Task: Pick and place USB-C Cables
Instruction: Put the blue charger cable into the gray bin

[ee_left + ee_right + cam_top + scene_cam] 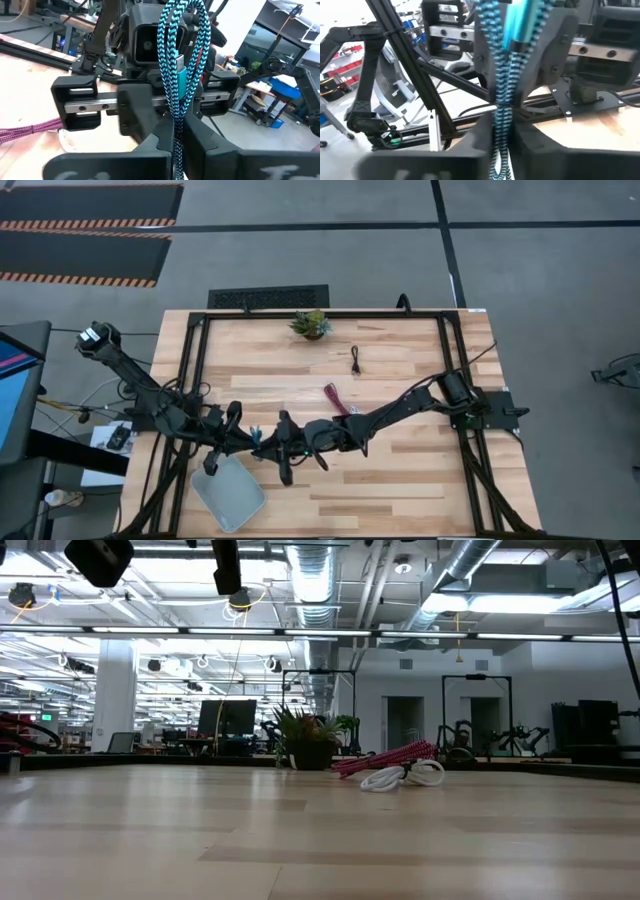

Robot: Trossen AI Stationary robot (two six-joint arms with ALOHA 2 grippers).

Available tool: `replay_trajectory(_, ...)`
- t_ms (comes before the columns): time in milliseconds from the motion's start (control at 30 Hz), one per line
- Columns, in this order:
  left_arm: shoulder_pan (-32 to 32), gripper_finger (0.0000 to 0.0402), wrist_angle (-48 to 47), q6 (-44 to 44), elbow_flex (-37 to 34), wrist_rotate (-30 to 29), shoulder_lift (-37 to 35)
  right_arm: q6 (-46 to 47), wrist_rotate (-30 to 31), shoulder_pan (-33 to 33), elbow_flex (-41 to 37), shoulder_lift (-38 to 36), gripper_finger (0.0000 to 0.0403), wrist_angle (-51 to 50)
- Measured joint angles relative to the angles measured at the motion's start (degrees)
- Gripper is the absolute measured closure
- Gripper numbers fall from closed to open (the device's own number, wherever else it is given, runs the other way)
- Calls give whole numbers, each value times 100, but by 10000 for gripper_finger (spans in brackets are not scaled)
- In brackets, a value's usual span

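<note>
Both arms meet over the table's left half, about 9 o'clock from table centre in the high view. The teal cable (179, 65) is caught between the two grippers, raised off the table.

Left gripper (176, 131): fingers pressed together on the lower run of the teal cable's folded bundle, braid squeezed between the pads. Right gripper (503, 129): fingers likewise clamped on the same bundle, from the opposite side. Each wrist view shows the other gripper close behind the cable, so this looks like a handover.

Other cables still on the table: dark red cable (334, 398) at about 2 o'clock from the grippers, near; black cable (356, 360) farther off, about 12 o'clock from the dark red one, toward the potted plant (311, 324) at the far edge. In the low view a white cable (402, 776) lies touching the dark red one.

Grey tray (228, 494) lies at 7 o'clock from the grippers, near the table's front edge; probably the drop point.

Handling, judged:
- Light, flexible, braided sheath. The loops stand up above the left fingers; some stiffness to steer by.
- Braid gives fair friction, so slipping is unlikely under a firm pinch.
- Not fragile, but the teal connector shell (181, 80) is the hard, smooth part; a pinch there may slip.
- Best hold: across the doubled strands mid-bundle, so all loops are trapped together.
- Risk: one side letting go late would tug or uncoil the loops.
</note>
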Motion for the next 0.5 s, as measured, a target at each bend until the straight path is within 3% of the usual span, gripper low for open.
replay_trajectory(67, 2, 399, -9, -32, 0, -2, -2, -18, -4, 0, 0, -2, 381, -1)
replay_trajectory(233, 0, 370, -163, -81, 0, -130, -7, 6, 52, 9, 0, -2, 385, -50)
replay_trajectory(500, 0, 268, -299, 24, 37, -152, -22, -88, 192, 91, -2, -118, 387, -106)
